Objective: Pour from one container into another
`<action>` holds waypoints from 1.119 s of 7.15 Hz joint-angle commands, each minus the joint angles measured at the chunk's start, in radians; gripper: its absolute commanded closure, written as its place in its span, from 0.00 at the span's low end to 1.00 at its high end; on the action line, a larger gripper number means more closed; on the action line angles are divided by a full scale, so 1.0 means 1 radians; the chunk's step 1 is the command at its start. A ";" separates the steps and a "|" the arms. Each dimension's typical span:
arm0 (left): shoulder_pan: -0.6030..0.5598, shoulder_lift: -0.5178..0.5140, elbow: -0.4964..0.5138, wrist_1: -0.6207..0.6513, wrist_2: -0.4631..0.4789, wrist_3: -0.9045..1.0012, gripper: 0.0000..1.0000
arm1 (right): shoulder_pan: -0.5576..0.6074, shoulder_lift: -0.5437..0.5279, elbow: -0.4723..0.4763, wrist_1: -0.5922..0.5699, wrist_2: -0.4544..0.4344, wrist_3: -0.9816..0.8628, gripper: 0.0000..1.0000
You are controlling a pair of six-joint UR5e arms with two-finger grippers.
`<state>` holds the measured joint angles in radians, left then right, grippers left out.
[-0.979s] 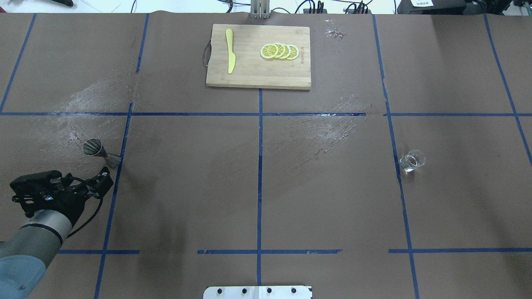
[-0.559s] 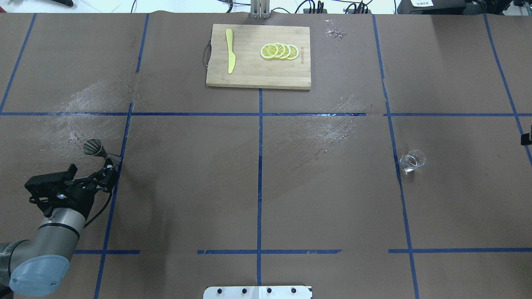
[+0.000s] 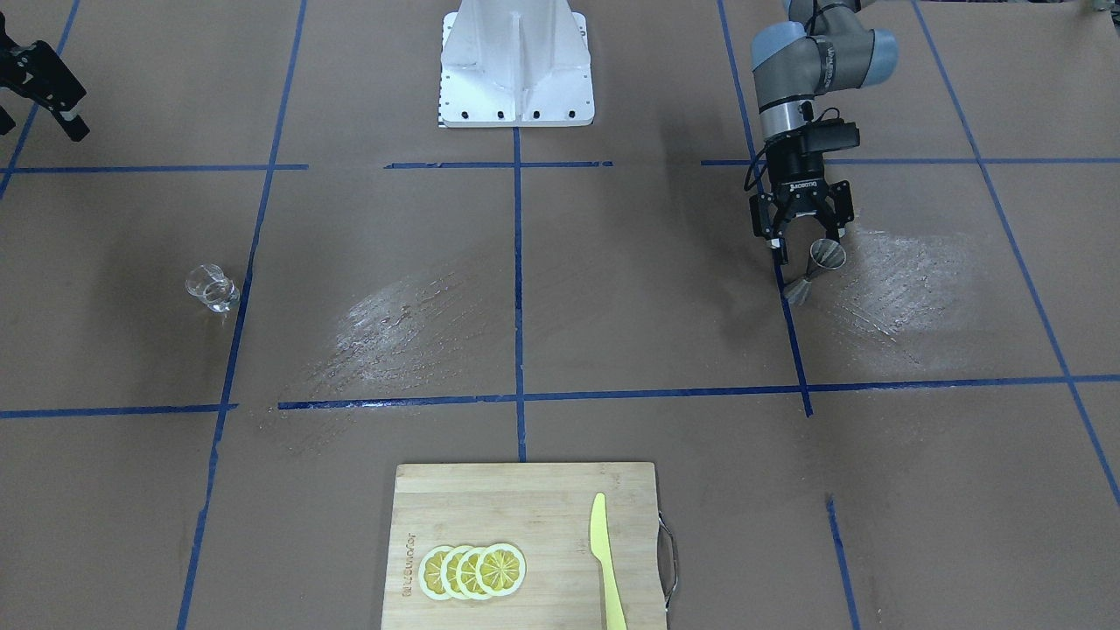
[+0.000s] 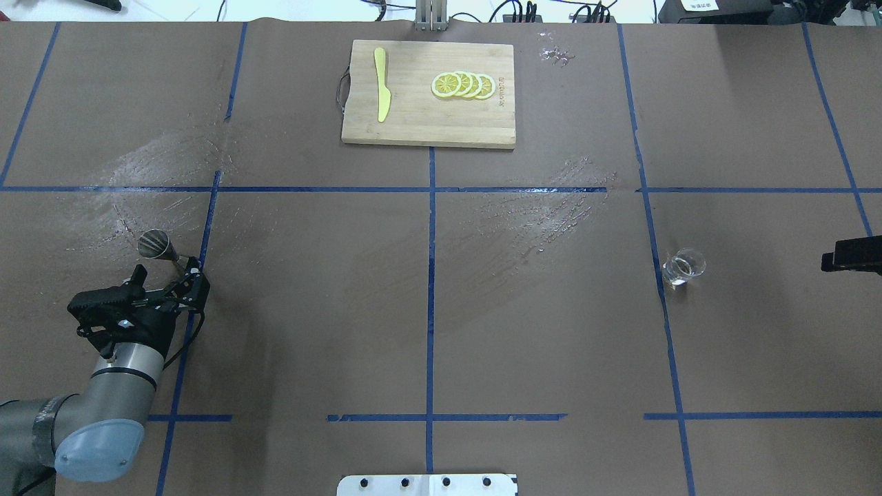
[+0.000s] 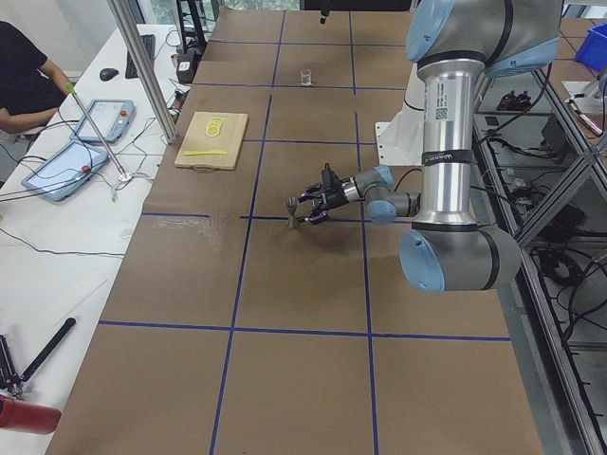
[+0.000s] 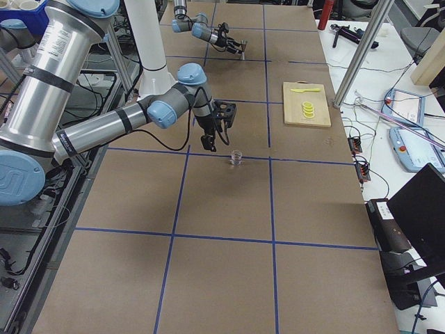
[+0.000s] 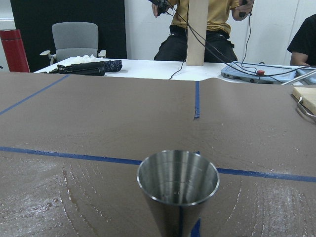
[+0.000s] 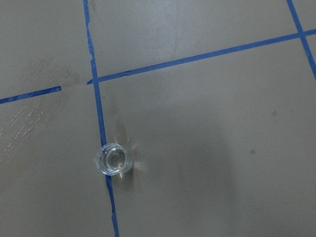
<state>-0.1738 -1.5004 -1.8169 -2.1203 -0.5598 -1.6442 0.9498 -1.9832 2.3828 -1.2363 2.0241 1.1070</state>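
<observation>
A steel jigger (image 4: 154, 244) stands upright on the brown table at the robot's left, seen also as a jigger (image 3: 821, 258) in the front view. My left gripper (image 3: 803, 248) is open and level with it, the jigger just off its fingertips and not held. The left wrist view has the jigger (image 7: 177, 190) close and centred, with no fingers showing. A small clear glass (image 4: 683, 266) stands on the right, seen from above as the glass (image 8: 113, 160) in the right wrist view. My right gripper (image 3: 39, 122) hangs open, high and short of the glass.
A wooden cutting board (image 4: 427, 124) with lemon slices (image 4: 463, 85) and a yellow knife (image 4: 381, 84) lies at the far middle. Wet smears (image 4: 530, 213) mark the table's centre and left. The robot's base plate (image 4: 427, 485) is at the near edge.
The left gripper has moved forward and to the right, closing in on the jigger. The right gripper has come into the overhead view from the right edge, toward the glass.
</observation>
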 commanded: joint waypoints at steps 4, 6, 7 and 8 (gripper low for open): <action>-0.033 -0.055 0.068 -0.001 0.011 0.017 0.18 | -0.140 -0.011 0.036 0.018 -0.079 0.100 0.00; -0.053 -0.069 0.086 -0.003 0.011 0.032 0.22 | -0.151 -0.011 0.039 0.018 -0.079 0.102 0.00; -0.059 -0.086 0.105 -0.004 0.011 0.037 0.22 | -0.157 -0.011 0.039 0.018 -0.081 0.111 0.00; -0.067 -0.098 0.122 -0.007 0.011 0.038 0.27 | -0.158 -0.011 0.039 0.018 -0.081 0.111 0.00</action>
<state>-0.2316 -1.5827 -1.7151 -2.1247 -0.5492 -1.6100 0.7957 -1.9941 2.4216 -1.2180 1.9441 1.2147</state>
